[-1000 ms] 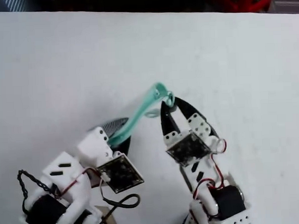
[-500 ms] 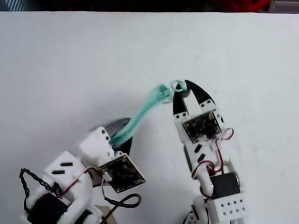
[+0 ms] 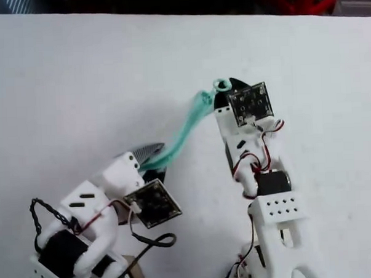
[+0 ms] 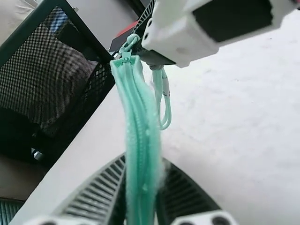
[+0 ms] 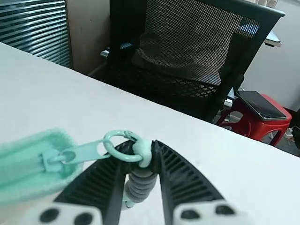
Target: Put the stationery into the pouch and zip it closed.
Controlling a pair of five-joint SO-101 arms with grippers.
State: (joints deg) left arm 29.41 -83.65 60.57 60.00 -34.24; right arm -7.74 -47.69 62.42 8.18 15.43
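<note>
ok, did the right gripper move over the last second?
Yes. In the high view the right gripper went toward the table's far edge, taking the zipper pull of the pouch with it.

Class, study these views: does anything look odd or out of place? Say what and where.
Yes: the mint pouch isn't lying flat. It hangs stretched on edge between the arms, left jaws clamping one end, right jaws holding it at the zip ring on the other.

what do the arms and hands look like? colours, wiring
Left arm and right arm: white shells, black servos, red wires, a square black camera board at each wrist. Black cable loops off the left arm. Left hand and right hand: black ribbed fingers.
</note>
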